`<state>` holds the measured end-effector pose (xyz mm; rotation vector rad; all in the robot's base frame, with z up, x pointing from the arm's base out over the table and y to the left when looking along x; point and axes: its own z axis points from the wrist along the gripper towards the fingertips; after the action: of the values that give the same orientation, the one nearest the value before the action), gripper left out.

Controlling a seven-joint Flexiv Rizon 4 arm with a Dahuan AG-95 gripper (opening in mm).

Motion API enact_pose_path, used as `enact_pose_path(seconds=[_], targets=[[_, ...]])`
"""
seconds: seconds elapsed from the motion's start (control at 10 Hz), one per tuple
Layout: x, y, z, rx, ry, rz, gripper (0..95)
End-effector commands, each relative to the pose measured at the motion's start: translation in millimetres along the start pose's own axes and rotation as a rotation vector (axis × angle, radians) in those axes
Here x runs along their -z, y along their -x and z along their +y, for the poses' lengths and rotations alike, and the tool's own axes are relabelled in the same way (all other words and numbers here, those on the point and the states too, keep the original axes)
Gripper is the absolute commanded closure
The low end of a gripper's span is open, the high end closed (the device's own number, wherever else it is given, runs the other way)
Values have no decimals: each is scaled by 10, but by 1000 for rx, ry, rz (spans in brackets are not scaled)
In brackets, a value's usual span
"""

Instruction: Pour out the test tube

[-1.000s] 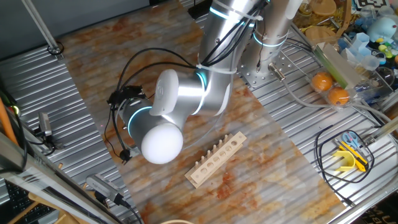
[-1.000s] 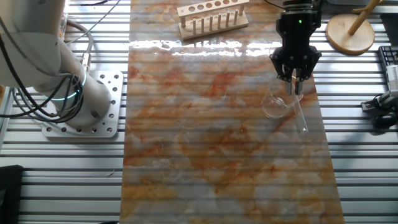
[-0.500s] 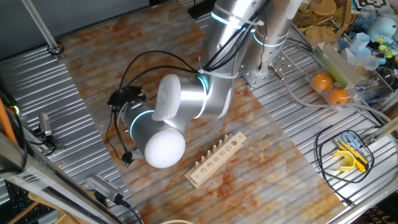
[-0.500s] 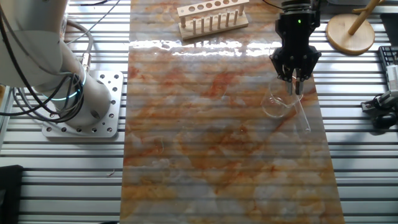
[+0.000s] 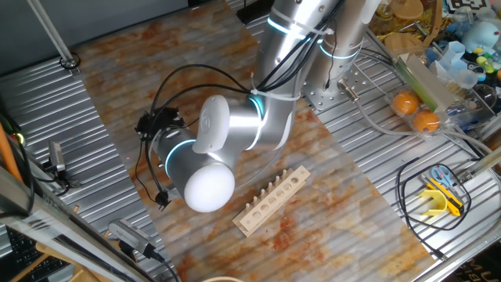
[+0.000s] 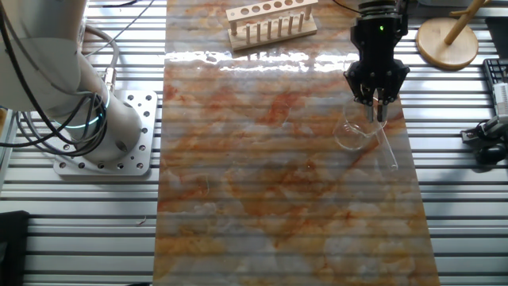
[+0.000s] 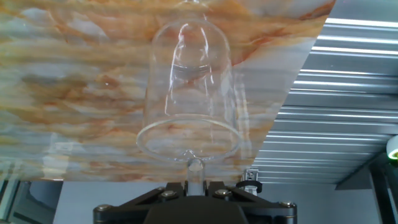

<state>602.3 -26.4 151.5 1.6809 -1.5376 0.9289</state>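
In the other fixed view my black gripper (image 6: 375,109) is shut on the test tube (image 6: 386,147), a thin clear tube that slants from the fingers down and to the right. A clear glass beaker (image 6: 352,132) sits just below and left of the fingers, touching or overlapping the tube. In the hand view the tube (image 7: 194,169) is clamped between the jaws of the gripper (image 7: 194,186), its end at the rim of the beaker (image 7: 189,99), which fills the middle of the view. In the one fixed view the arm hides the gripper, tube and beaker.
A pale wooden rack (image 6: 270,21) stands at the far edge of the marbled mat, also shown in the one fixed view (image 5: 272,200). A round wooden stand (image 6: 447,41) is right of the gripper. The arm's base (image 6: 103,135) is at the left. Oranges (image 5: 416,110) and clutter lie off the mat.
The tube's far end has swung slightly up and to the right. The arm's elbow has shifted a little. The gripper stays shut on the tube over the beaker.
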Motion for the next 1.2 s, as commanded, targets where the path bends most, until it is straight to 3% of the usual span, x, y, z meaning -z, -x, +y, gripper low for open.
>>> enact_pose_path(seconds=[0.1,1.0,1.2], targets=[[-5,-7,-6,1,-4,17,950],[-7,-37,-23,22,-11,38,950],[-4,-38,-26,38,-17,60,950]])
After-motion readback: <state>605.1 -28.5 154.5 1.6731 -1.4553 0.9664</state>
